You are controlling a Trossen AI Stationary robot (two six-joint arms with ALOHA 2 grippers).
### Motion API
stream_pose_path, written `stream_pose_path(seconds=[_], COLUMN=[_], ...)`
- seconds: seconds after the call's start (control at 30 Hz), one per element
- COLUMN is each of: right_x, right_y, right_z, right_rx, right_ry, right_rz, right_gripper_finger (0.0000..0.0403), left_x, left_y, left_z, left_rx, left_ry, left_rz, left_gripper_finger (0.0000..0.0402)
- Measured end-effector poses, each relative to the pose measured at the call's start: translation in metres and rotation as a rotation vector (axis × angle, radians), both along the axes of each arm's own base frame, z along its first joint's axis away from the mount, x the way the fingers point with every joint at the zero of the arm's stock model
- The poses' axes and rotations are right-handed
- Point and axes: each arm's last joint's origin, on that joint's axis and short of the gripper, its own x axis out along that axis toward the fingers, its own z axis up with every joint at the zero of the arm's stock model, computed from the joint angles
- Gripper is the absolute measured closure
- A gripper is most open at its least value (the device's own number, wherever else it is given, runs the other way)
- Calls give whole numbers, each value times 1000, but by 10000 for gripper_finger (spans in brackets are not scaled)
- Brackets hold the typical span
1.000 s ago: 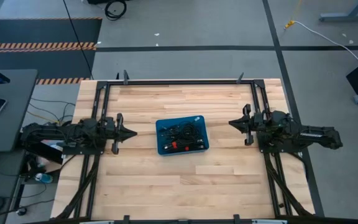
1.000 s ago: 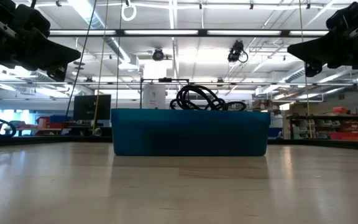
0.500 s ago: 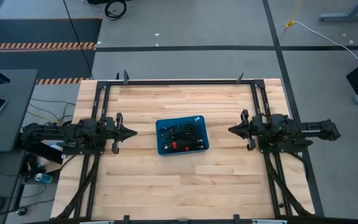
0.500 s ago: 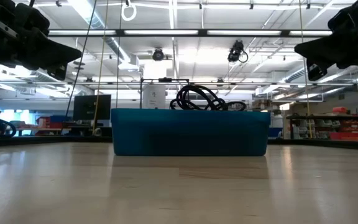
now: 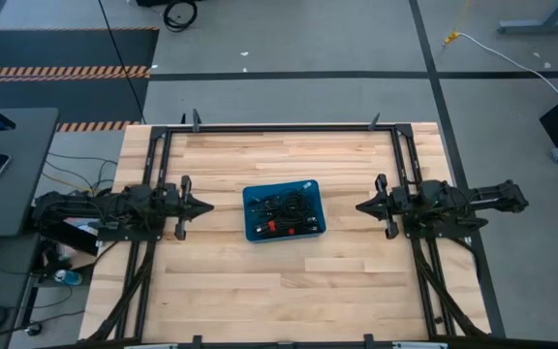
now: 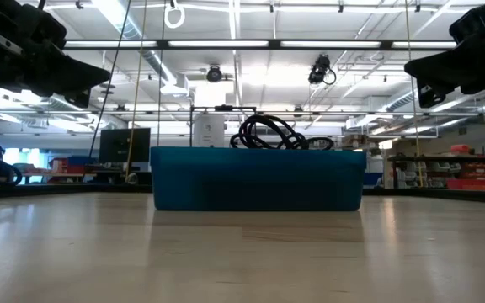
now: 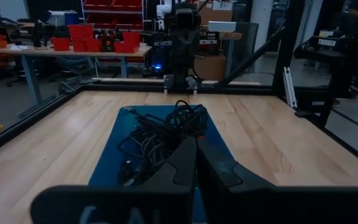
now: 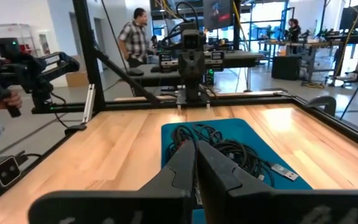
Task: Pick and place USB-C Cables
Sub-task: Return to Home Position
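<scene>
USB-C cables (image 5: pixel 285 209) fill the blue bin (image 5: pixel 247 215), midway between both arms. Left claw (image 5: pixel 208 206) and right claw (image 5: pixel 359 206), both closed and empty, face it

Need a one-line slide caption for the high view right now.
USB-C cables piled in the blue bin at centre; left gripper and right gripper shut, flanking it, touching nothing.

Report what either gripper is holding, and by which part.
Nothing is held. The left gripper and the right gripper are both shut and empty, one on each side of the blue bin, where the USB-C cables lie.
</scene>
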Motion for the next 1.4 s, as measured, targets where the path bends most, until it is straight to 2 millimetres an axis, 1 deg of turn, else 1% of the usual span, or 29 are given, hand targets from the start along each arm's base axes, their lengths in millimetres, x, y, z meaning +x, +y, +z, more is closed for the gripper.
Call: stream_pose_path(seconds=[0.43, 0.63, 1.4], right_x=[0, 0, 0], right_y=[0, 0, 0], right_z=[0, 0, 0], right_rx=[0, 0, 1], right_ry=[-1, -2, -2], right_rz=[1, 3, 3], right_gripper_finger=[380, 380, 380], left_x=[0, 0, 0], left_y=[0, 0, 0], left_z=[-1, -1, -1], left_rx=[-7, -89, -84], left_ry=[5, 4, 4], left_rz=[0, 1, 1], left_gripper_finger=[381, 383, 383])
